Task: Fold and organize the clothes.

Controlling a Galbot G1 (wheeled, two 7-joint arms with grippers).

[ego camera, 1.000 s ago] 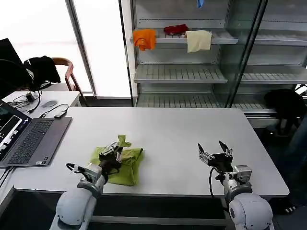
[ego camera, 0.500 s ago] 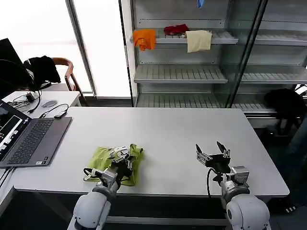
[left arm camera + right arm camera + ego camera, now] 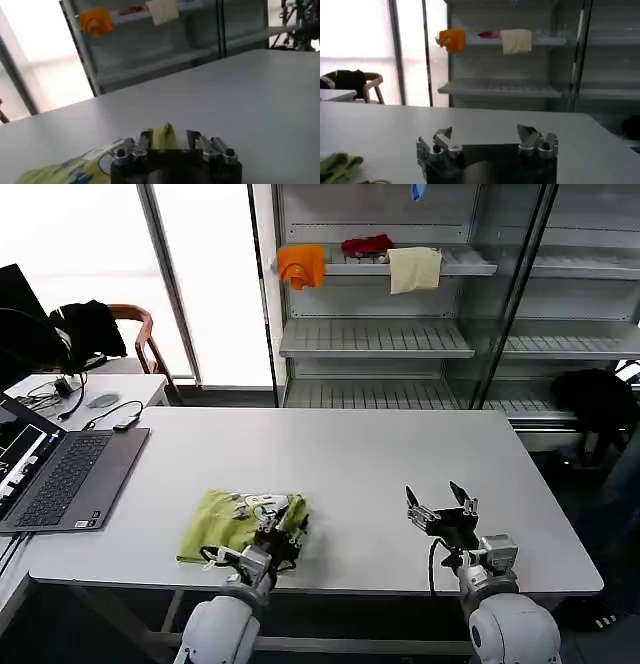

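The lime-green T-shirt (image 3: 225,527) lies folded on the white table (image 3: 350,454) near its front edge, white logo (image 3: 256,502) facing up. My left gripper (image 3: 283,529) sits low at the shirt's right edge. In the left wrist view its fingers (image 3: 145,141) stand partly closed, pinching a raised fold of the T-shirt (image 3: 163,137), and more of the shirt trails off to one side. My right gripper (image 3: 440,506) hovers over bare table to the right of the shirt, open and holding nothing, fingers (image 3: 444,135) wide apart.
A laptop (image 3: 55,469) lies on the table's left end, with cables and a second desk behind it. A glass-fronted shelf unit (image 3: 380,334) at the back holds orange (image 3: 301,264), red (image 3: 367,245) and cream cloths (image 3: 414,269). A chair with a black garment (image 3: 92,324) stands far left.
My left gripper has moved right and down towards the front edge, carrying the raised flap over. The shirt now lies flatter and wider with the logo showing. The right gripper barely shifted.
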